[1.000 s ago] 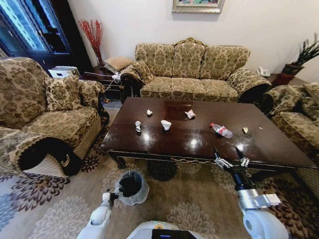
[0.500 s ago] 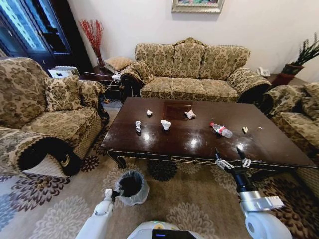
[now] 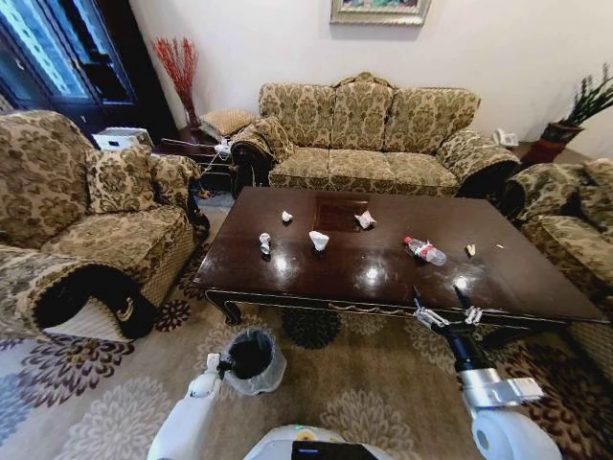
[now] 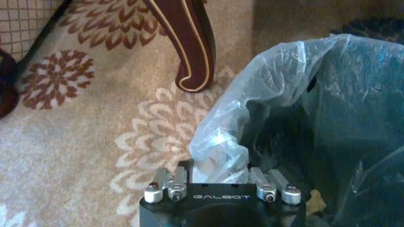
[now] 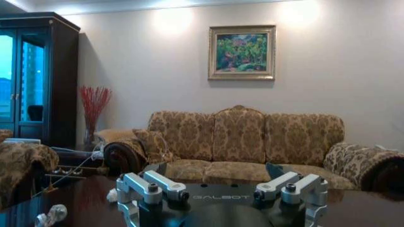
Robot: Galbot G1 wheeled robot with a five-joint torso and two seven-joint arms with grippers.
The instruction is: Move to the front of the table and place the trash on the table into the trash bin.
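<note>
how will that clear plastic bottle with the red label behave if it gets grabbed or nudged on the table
The clear crushed plastic bottle with a red label looks empty, so it is probably light and may give under a squeeze. It lies on its side on the glossy dark wooden table, so a nudge could make it slide or roll. The right end effector is open near the table's front edge.

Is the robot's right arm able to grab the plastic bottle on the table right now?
Probably yes. The right pincer hangs open at the table's near edge, and the plastic bottle lies just beyond it with only bare wood between them.
</note>
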